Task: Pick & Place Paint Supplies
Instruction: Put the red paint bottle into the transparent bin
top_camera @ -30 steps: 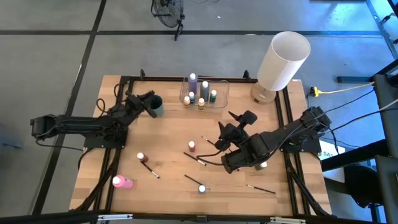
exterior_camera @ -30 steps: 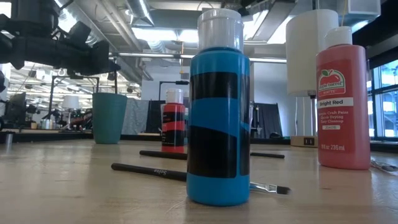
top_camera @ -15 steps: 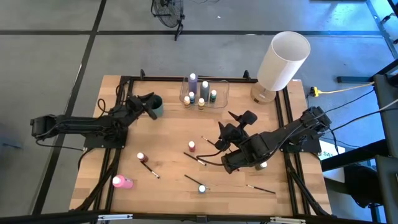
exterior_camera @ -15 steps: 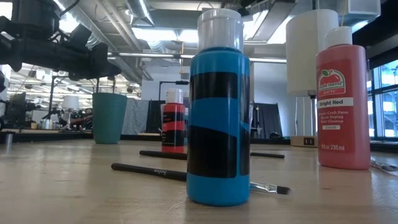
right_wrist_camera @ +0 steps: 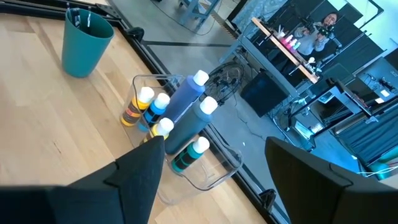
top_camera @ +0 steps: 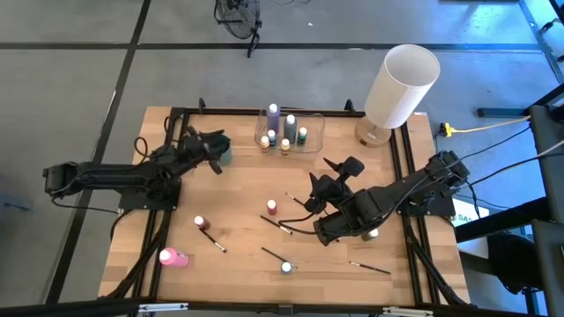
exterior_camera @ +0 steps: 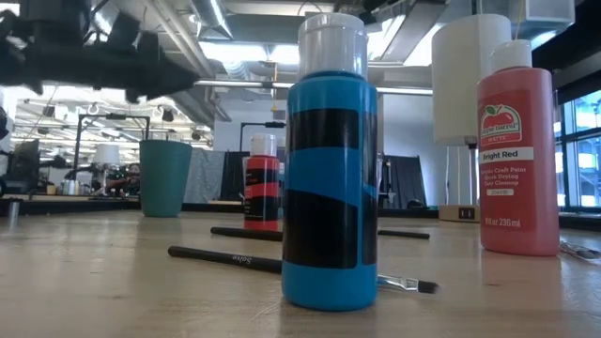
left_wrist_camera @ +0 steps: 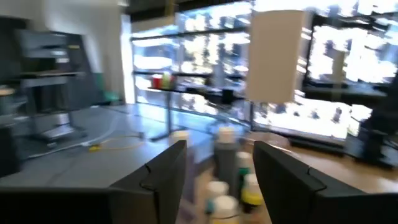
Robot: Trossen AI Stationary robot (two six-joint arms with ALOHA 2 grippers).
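Note:
Several paint bottles point(top_camera: 284, 132) stand in a clear container point(top_camera: 313, 132) at the table's far edge. Loose ones are a red bottle point(top_camera: 271, 207), a blue one point(top_camera: 286, 266), a dark one point(top_camera: 200, 222) and a pink one point(top_camera: 173, 257) standing upright. Thin brushes point(top_camera: 278, 224) lie flat on the wood. My left gripper point(top_camera: 214, 150) hovers open over a teal cup point(top_camera: 225, 154), nothing between its fingers point(left_wrist_camera: 158, 177). My right gripper point(top_camera: 330, 180) hangs open above the table's middle, its fingers empty point(right_wrist_camera: 143, 174).
A large white cylinder point(top_camera: 401, 86) stands at the far right corner. Seen from the right wrist, the teal cup point(right_wrist_camera: 84, 40) has something dark inside. More brushes point(top_camera: 211, 238) point(top_camera: 370, 267) lie near the front. A black frame point(top_camera: 176, 114) runs around the table.
My left gripper has risen above the teal cup and tipped its fingers upward; in the high view its fingers stand wider apart than before. The cup stays in place. My right arm has kept still.

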